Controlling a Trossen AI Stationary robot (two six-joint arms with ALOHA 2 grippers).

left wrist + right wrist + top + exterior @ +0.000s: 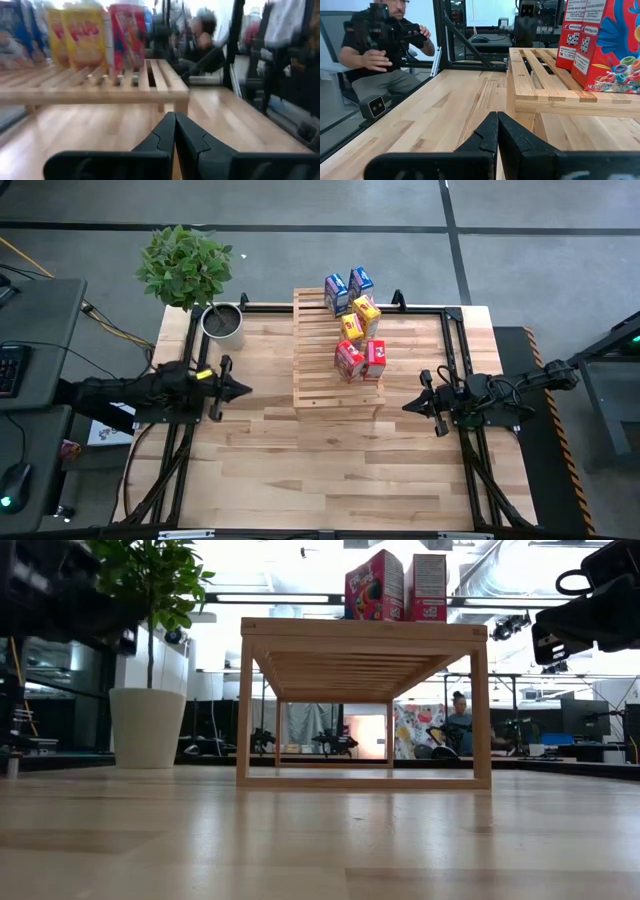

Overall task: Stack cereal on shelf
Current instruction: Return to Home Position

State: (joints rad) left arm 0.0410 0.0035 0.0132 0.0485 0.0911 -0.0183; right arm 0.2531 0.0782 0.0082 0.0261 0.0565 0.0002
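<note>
Several cereal boxes stand upright on the pale slatted shelf point(335, 350): two blue point(347, 288) at the far end, two yellow-orange point(359, 318) in the middle, two red point(360, 359) nearest. The red boxes point(397, 586) show on the shelf's top in the low view. My left gripper point(245, 390) is shut and level at the table's left side, left of the shelf. My right gripper point(407, 406) is shut and level at the right side, pointing at the shelf's near right corner. Neither holds anything.
A potted plant point(205, 280) stands at the table's far left corner. Black frame rails point(452, 340) run along the table's sides. A person point(385, 45) with a dark device sits beyond the table's near edge. Bare plank tabletop point(320, 470) lies before the shelf.
</note>
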